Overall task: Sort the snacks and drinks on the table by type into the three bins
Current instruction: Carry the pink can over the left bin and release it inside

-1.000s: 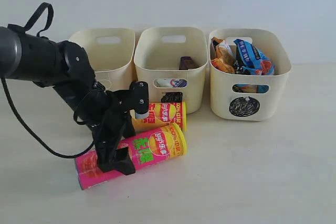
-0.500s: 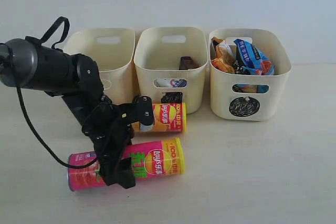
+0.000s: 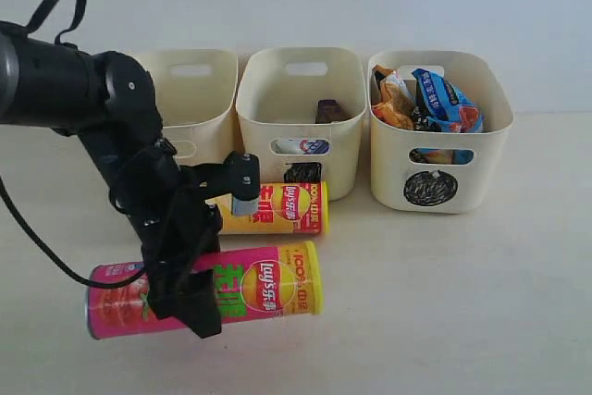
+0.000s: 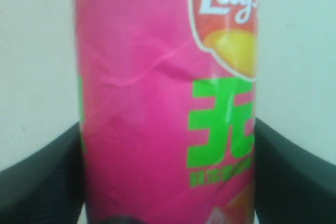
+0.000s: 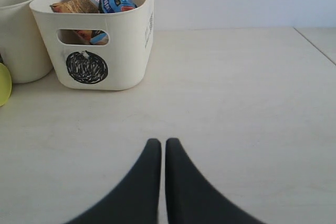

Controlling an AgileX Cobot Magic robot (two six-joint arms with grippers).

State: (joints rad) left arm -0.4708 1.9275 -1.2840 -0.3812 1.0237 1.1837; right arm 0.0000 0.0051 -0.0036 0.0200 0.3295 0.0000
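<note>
My left gripper [image 3: 190,295] is shut on the pink chip can [image 3: 268,289], gripping it near its middle and holding it level, crosswise to the fingers. In the left wrist view the can [image 4: 157,103] fills the space between both black fingers [image 4: 52,171]. The yellow-orange can [image 3: 287,207] lies on the table [image 3: 462,302] in front of the middle bin [image 3: 344,136]. That bin holds a dark purple carton [image 3: 330,111] and a white and blue one [image 3: 301,146]. My right gripper [image 5: 158,142] is shut and empty over bare table.
The right bin [image 3: 481,164], marked with a circle, holds a blue foil bag [image 3: 444,94] and an orange one [image 3: 393,99]. The left bin [image 3: 199,90] stands behind my left arm. In the right wrist view the circle bin [image 5: 131,51] is far ahead.
The left gripper has closed on the pink can and carried it left and toward the camera, turning it from tilted to level. The right gripper has stayed still.
</note>
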